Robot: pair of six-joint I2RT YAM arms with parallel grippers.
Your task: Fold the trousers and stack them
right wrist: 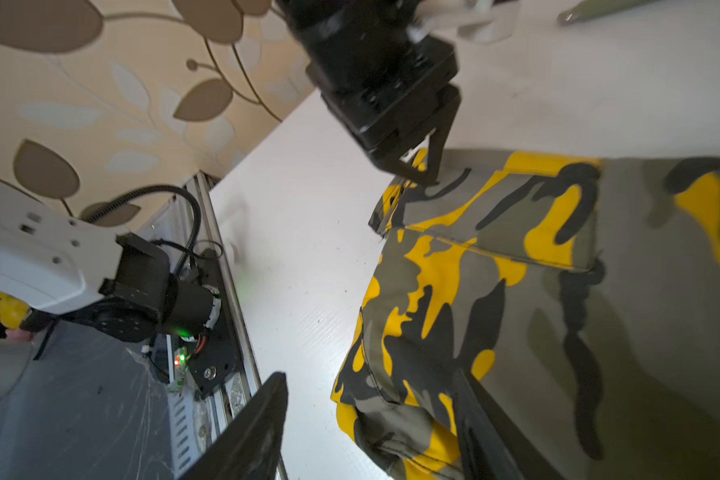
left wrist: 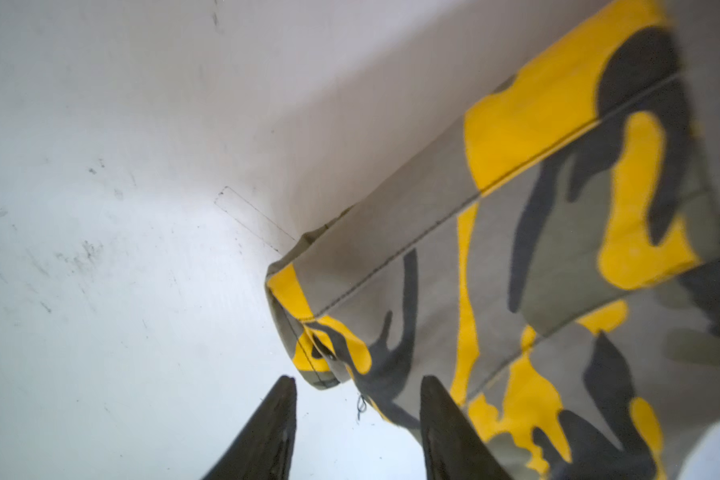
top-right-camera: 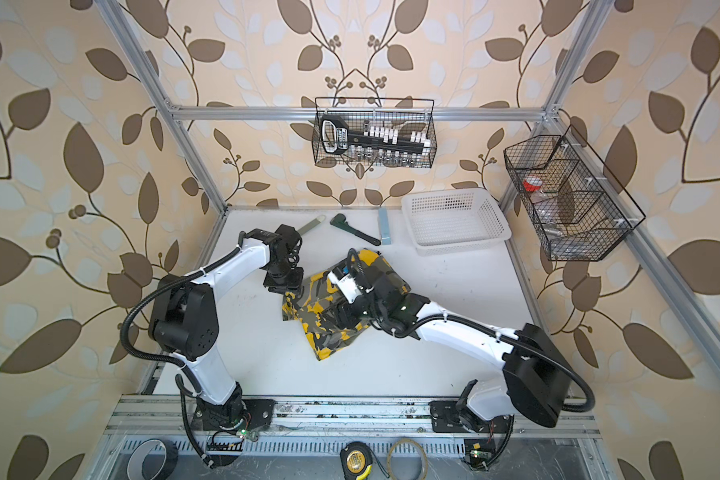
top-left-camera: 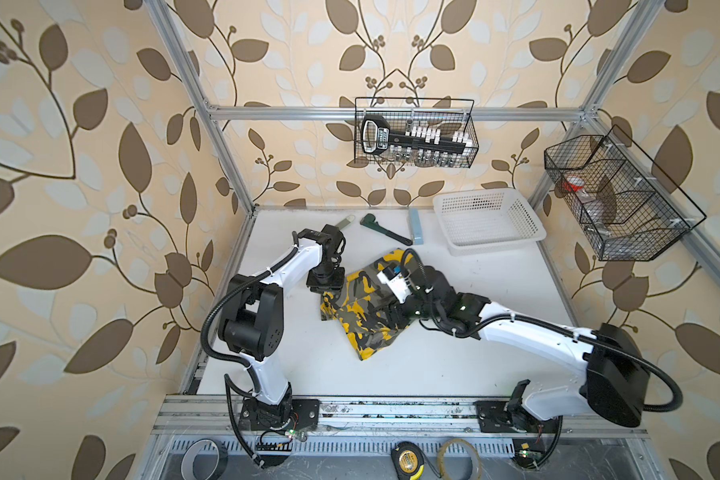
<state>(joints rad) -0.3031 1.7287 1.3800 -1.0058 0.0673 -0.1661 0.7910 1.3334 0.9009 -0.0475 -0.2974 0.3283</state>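
**Mid-table: folded camouflage bundle, both pincers spread**

Centre of the white table (top-left-camera: 495, 291), that is where your trousers (top-left-camera: 362, 307) lie, doubled into a thick, uneven packet.

In both top views its long axis runs roughly from 1 o'clock to 7 o'clock. One square corner juts out at 9 o'clock. You cannot tell which end is the waistband.

Look at the left gripper (left wrist: 358, 380). It is poised at that 9 o'clock corner with its jaws apart, and nothing is pinched. The hemmed corner sits just beyond the tips.

The right gripper (right wrist: 371, 378) is over the packet's middle, also spread. Neither finger (right wrist: 487, 415) touches the cloth, and it grips nothing.

Judge the fabric as light, soft and floppy, with no stiffness beyond its seams. Layers will slide and sag if you lift only one. Take hold at stitched hems or corners, and pinch through every layer. The loose yellow edge at 6 o'clock looks likeliest to spill open.

The white basket (top-left-camera: 439, 199) waits at 1 o'clock, well apart.
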